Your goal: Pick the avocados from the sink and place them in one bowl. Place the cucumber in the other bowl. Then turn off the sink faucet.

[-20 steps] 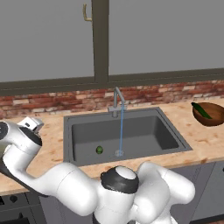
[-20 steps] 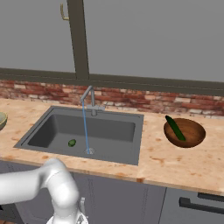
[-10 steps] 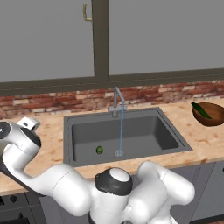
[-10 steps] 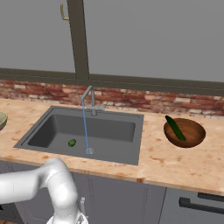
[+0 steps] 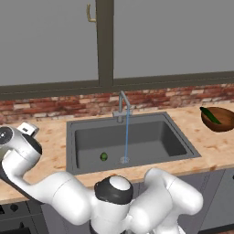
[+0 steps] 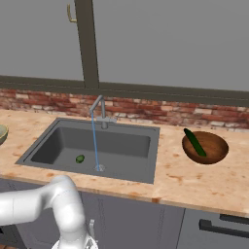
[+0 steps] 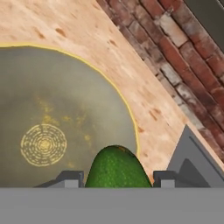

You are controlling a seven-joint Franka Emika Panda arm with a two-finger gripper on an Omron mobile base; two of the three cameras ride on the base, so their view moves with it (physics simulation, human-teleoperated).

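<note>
A bright green avocado (image 7: 116,168) sits between my gripper (image 7: 117,178) fingertips, which are shut on it, just above the near rim of the olive-yellow bowl (image 7: 48,109). That bowl's edge (image 6: 1,134) peeks in at the far left of the counter. A second avocado (image 5: 104,156) (image 6: 80,158) lies on the floor of the sink (image 5: 71,137) (image 6: 154,146). The cucumber (image 5: 211,114) (image 6: 194,142) rests inside the dark brown bowl (image 5: 221,124) (image 6: 211,151) to the right of the sink. Water runs from the sink faucet (image 5: 122,106) (image 6: 99,109) down to the drain.
A red brick backsplash (image 7: 175,48) runs behind the wooden counter (image 5: 50,137), with a window above it. A corner of the sink rim (image 7: 192,157) lies beside the olive bowl. My arm's white links (image 5: 59,192) cross the front of the counter.
In the left base view my wrist has edged slightly to the left. The avocado stays gripped and nothing else has moved.
</note>
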